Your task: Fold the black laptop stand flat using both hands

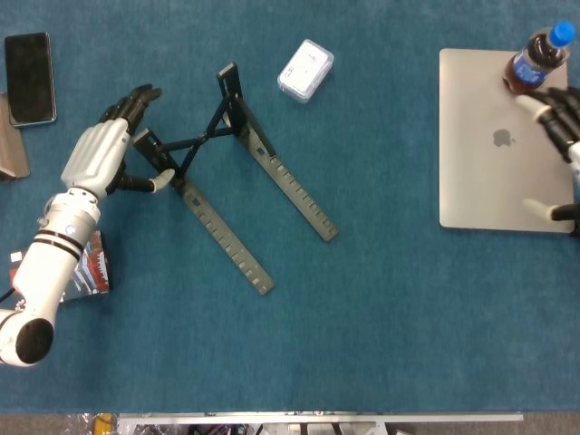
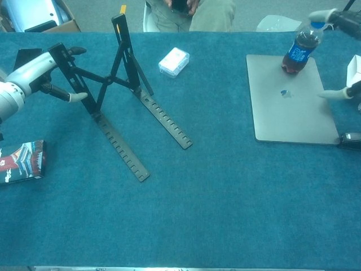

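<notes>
The black metal laptop stand, uprights raised, stood on the blue cloth well left of the closed silver laptop. The left hand gripped its left upright; the right hand hovered over the laptop, fingers spread, empty. Folding looked to need both uprights pressed down together.

Cut off by the frame edge: most of the right hand, only fingers showing; likewise the white box and seated person; unclear whether the left hand grips the stand.
</notes>
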### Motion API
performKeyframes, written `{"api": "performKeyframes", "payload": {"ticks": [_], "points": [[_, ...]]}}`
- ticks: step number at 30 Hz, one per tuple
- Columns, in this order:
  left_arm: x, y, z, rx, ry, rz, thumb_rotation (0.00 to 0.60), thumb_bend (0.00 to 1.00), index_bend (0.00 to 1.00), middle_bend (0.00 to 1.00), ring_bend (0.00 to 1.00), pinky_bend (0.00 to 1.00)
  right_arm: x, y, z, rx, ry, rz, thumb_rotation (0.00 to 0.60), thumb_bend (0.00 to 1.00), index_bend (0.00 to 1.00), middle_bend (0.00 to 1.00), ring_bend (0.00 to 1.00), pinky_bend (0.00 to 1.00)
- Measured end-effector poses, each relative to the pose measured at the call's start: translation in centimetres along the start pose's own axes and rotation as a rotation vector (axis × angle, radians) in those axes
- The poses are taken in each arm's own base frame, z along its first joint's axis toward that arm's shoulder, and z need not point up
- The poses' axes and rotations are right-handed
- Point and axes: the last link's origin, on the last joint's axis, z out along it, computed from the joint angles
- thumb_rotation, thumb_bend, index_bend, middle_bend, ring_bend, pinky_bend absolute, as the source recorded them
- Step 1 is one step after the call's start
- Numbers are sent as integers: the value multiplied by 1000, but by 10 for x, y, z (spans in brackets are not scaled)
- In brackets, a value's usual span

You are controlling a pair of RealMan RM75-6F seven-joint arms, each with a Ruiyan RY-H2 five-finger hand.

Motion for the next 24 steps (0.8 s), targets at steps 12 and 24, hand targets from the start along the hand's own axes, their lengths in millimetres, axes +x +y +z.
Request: {"api": "performKeyframes", "payload": {"ticks": [12, 24], "points": [[4, 5, -8, -8, 2, 21, 600, 252, 0, 0, 0, 52, -27, -45, 58, 174, -191, 271, 600, 91, 48, 162, 1, 56], [7, 9, -13, -15, 11, 35, 600, 252, 0, 0, 0, 52, -50, -84, 105, 237, -348, 471, 600, 141, 91, 180, 16, 56]]}}
